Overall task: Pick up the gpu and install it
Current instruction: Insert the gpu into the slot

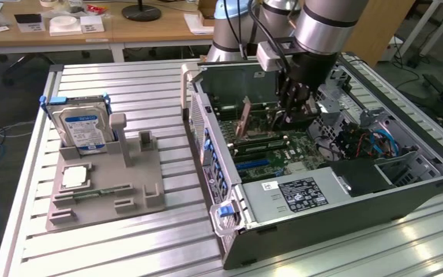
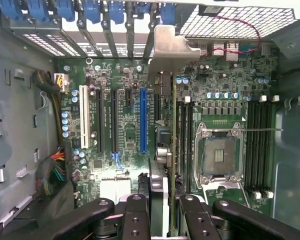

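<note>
Inside the open computer case (image 1: 425, 187), my gripper (image 1: 289, 118) is shut on the gpu (image 1: 244, 118), a thin card held upright on its edge above the green motherboard (image 1: 283, 156). In the wrist view the gpu (image 2: 162, 165) runs edge-on between my two black fingers (image 2: 137, 215), and its silver bracket (image 2: 172, 45) reaches the case's rear slot openings. The card stands just beside the long blue slot (image 2: 143, 120). Whether its lower edge sits in a slot I cannot tell.
A grey fixture (image 1: 106, 184) on the aluminium table holds a hard drive (image 1: 83, 127) with a blue-white label and a small silver chip (image 1: 75, 176). In the case are the power supply (image 1: 299, 193), blue cables (image 1: 375, 141), an empty processor socket (image 2: 220, 155) and memory slots (image 2: 257, 150).
</note>
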Controlling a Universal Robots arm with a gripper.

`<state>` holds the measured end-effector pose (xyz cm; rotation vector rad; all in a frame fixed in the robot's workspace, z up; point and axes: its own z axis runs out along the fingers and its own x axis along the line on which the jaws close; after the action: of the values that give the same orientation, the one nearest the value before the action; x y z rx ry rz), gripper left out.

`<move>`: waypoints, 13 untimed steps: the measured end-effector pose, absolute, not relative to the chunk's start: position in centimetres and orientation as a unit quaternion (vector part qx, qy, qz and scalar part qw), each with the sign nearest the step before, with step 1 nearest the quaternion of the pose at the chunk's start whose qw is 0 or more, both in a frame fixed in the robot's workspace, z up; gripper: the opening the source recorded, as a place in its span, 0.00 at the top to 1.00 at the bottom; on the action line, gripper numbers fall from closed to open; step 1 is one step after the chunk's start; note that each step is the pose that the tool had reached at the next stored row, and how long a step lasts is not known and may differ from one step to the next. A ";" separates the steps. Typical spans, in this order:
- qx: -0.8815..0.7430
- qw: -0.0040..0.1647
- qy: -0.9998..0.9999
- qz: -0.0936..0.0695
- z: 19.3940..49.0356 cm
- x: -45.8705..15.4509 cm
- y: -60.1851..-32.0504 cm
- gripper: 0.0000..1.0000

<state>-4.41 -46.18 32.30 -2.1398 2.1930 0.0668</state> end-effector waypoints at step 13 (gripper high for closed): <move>-0.698 0.039 0.715 0.022 31.9 -4.4 -46.5 0.73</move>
<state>-4.41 -46.49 31.88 -2.1396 2.1926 0.0676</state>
